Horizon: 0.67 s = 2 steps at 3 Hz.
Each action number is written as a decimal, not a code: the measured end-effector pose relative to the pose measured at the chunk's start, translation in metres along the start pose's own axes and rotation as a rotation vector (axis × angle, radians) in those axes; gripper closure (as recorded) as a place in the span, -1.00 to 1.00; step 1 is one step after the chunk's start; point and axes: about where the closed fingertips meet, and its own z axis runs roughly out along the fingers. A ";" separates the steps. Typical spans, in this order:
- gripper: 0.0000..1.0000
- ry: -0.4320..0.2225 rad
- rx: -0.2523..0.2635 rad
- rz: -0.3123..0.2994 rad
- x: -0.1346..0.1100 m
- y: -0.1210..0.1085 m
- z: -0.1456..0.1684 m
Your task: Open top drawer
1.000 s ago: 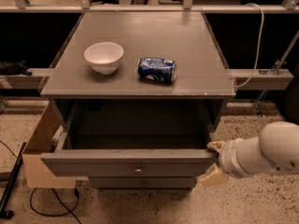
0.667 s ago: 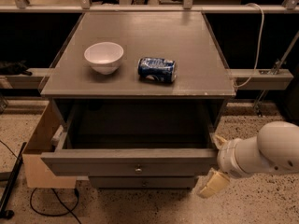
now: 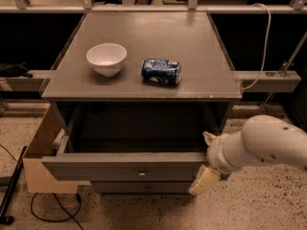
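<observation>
The top drawer [image 3: 120, 166] is pulled well out of the grey cabinet, and its dark, empty box interior [image 3: 139, 128] shows. A small round knob [image 3: 142, 174] sits at the centre of its front. My gripper [image 3: 206, 160] is at the right end of the drawer front, on a white arm [image 3: 261, 147] reaching in from the right. It is open. One cream fingertip [image 3: 209, 138] rises above the front's top edge, and the other [image 3: 203, 181] hangs below its lower right corner. Nothing is held between them.
On the cabinet top [image 3: 192, 47] stand a white bowl [image 3: 107, 58] and a blue can [image 3: 161, 71] lying on its side. A lower drawer front [image 3: 144, 187] sits under the open one. A cardboard box [image 3: 41, 152] stands at the left, with a black cable [image 3: 43, 214] on the floor.
The gripper's fingers have spread further apart at the right end of the drawer front. The drawer stays pulled out about the same distance.
</observation>
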 end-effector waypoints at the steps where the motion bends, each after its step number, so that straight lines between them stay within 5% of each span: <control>1: -1.00 0.008 -0.031 -0.047 -0.030 -0.005 0.029; 2: -1.00 0.009 -0.032 -0.045 -0.029 -0.006 0.029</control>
